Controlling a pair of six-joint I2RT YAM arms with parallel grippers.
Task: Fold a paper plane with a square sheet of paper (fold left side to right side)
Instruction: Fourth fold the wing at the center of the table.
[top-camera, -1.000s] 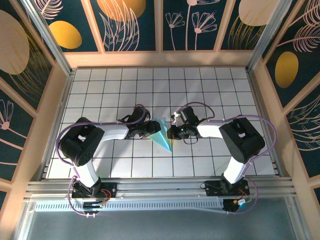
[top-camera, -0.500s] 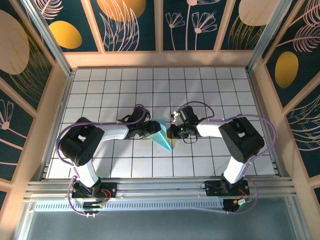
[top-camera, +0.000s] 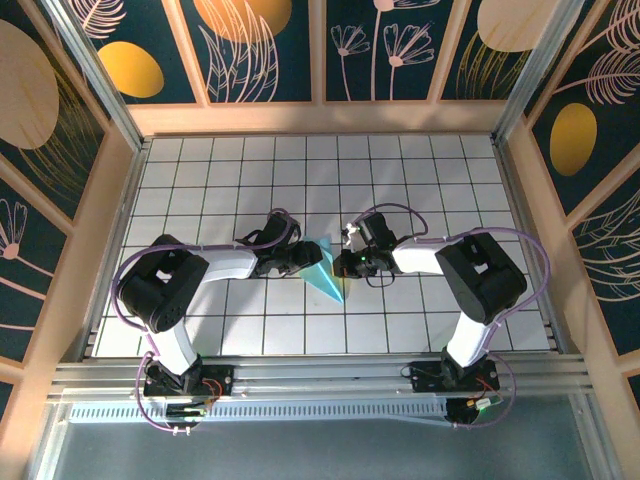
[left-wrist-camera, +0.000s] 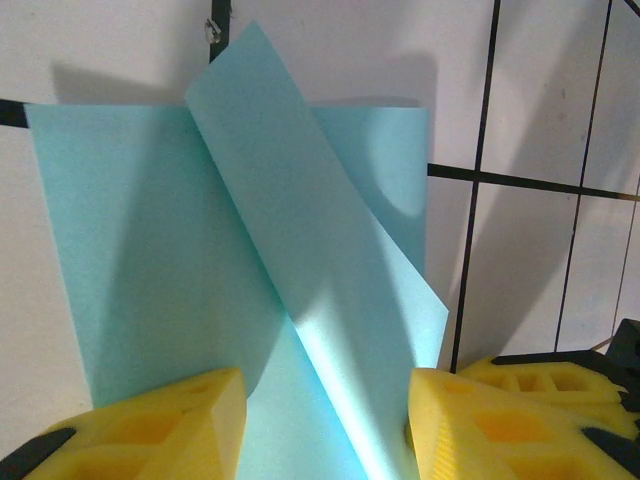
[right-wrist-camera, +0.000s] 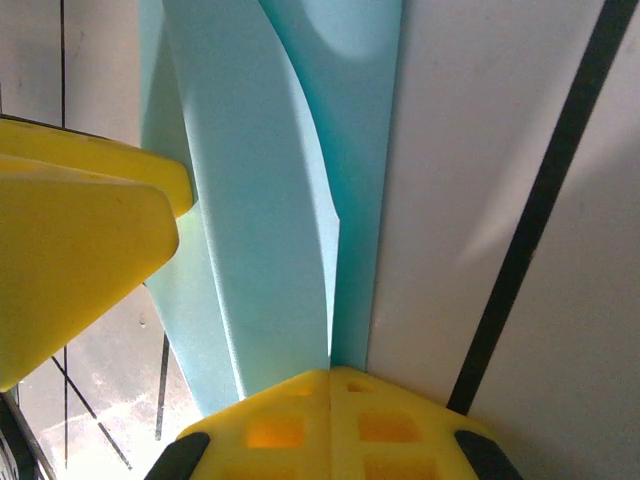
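Note:
The square sheet of paper (top-camera: 325, 268) is a creased light-cyan shape on the white tiles, its point aimed at the near right. In the left wrist view one flap of the paper (left-wrist-camera: 300, 260) stands up diagonally over the flat layer. My left gripper (top-camera: 306, 258) is open, and its yellow fingers (left-wrist-camera: 150, 430) straddle the paper's near part (left-wrist-camera: 325, 430). My right gripper (top-camera: 346, 265) is shut, its joined fingertips (right-wrist-camera: 330, 395) resting at the paper's right edge (right-wrist-camera: 260, 200). Whether they pinch the flap I cannot tell.
Both arms reach in from the near edge and meet at mid-table. A left-gripper finger (right-wrist-camera: 80, 230) looms close beside the right gripper. Wooden walls (top-camera: 320, 118) border the tiled floor (top-camera: 200, 180).

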